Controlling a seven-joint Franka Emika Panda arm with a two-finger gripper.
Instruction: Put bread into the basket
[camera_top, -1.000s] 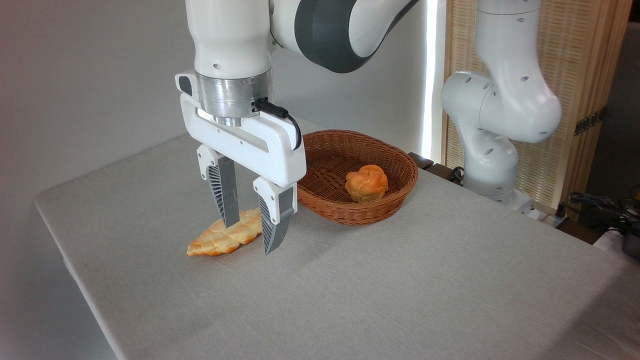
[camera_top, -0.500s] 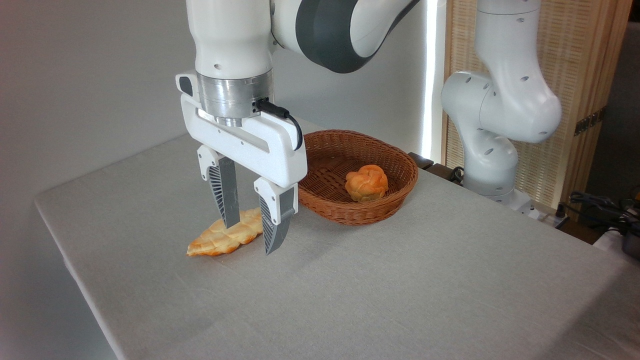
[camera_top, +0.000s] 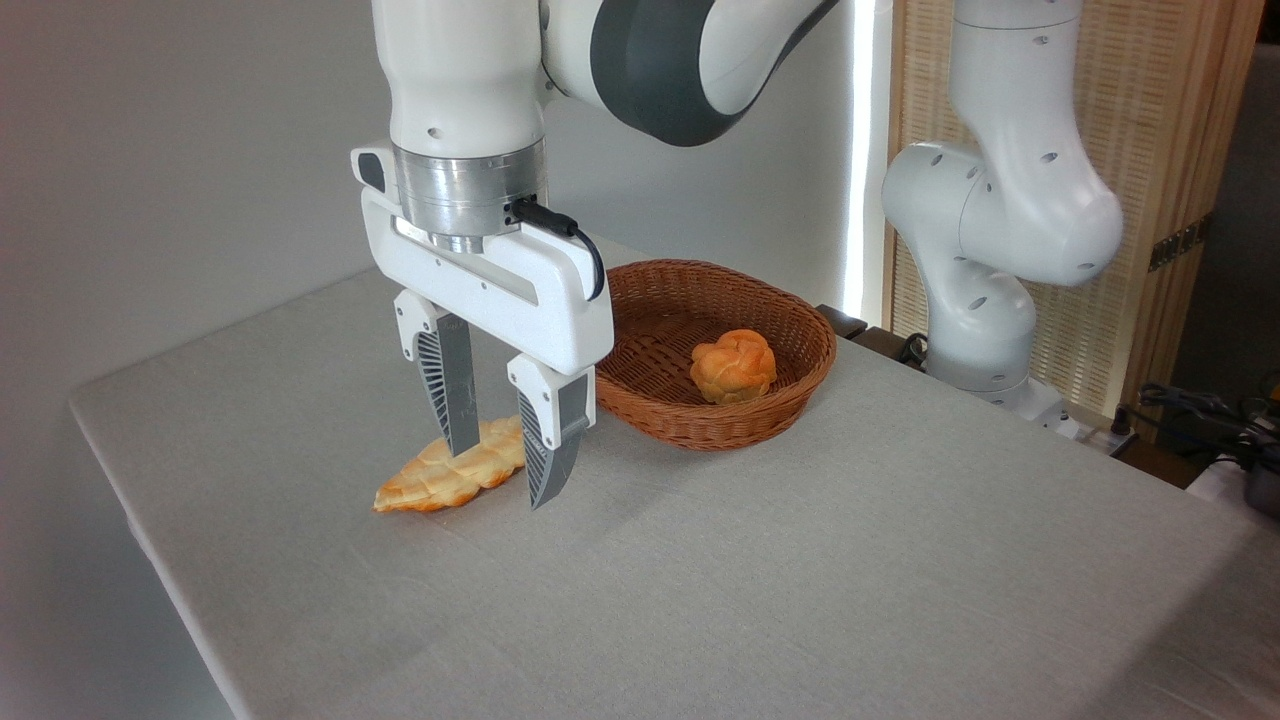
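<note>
Nothing has moved over the last second: your gripper still hangs in the air with its 2 fingers wide apart, clear of the bread flat on the table. The basket waits nearby; the grasp isn't closed yet

Soft, even daylight — bright glare strip behind, faint shadows, sharp focus

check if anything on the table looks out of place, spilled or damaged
Nothing stands out. The braided bread lies flat and whole on the table, with the open claw hovering clear of it. The basket sits upright with a small round bun inside. No crumbs or spills show.
</note>
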